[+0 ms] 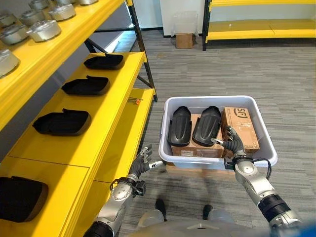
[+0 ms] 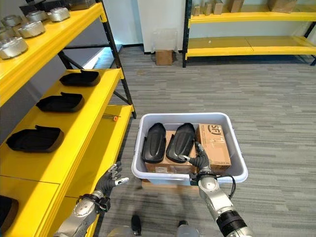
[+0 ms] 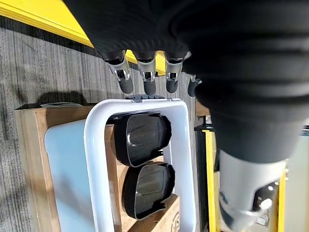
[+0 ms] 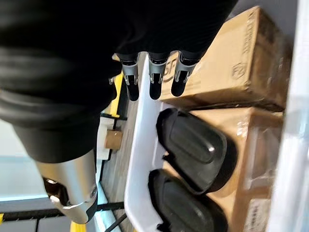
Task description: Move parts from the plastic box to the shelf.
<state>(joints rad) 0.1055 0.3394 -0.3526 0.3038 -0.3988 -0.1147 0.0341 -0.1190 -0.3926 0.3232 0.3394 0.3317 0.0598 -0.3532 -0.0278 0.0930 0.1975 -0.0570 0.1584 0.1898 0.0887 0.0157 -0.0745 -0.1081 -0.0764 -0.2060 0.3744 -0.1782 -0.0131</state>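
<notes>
Two black parts (image 1: 179, 126) are lying side by side in the plastic box (image 1: 217, 160), on cardboard boxes (image 1: 240, 127). My right hand (image 1: 232, 143) is hovering over the near part of the box, fingers relaxed and holding nothing. My left hand (image 1: 143, 160) is waiting left of the box, also open and empty. The parts are looking like stiff, light, smooth shells, so I am judging a grip across the narrow sides is best. The shelf (image 1: 111, 121) is standing at the left. I am leaving the print on the cardboard unread.
</notes>
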